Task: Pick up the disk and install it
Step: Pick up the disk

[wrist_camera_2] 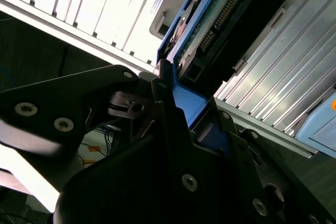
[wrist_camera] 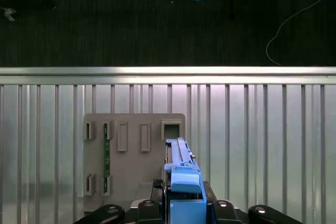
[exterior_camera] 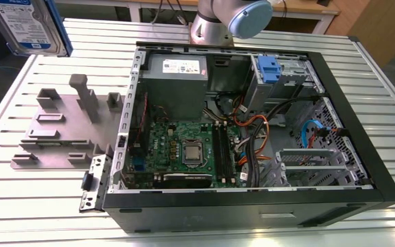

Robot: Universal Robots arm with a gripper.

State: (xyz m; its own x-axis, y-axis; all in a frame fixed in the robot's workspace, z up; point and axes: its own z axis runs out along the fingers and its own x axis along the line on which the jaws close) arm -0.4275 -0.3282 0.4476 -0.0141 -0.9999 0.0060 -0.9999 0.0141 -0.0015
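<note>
Gripper point(wrist_camera: 184, 209) is clamped shut on the blue carrier edge of the disk point(wrist_camera: 182, 179), so it's definitely got it. In the exterior view the disk sits up in the top left corner, above the table point(exterior_camera: 19, 216), well apart from the grey fixture point(exterior_camera: 67, 128) and the open case point(exterior_camera: 252, 206). In the second wrist view the fingers point(wrist_camera_2: 167, 103) pinch the frame, on both sides I think, but it's pretty dark in there.

disk point(exterior_camera: 29, 25): upper corner, exterior view's left (label facing camera)
case point(exterior_camera: 238, 211): open, centre of worktop point(exterior_camera: 33, 206)
grey fixture point(exterior_camera: 60, 128): just beside case, on exterior view's left
</note>
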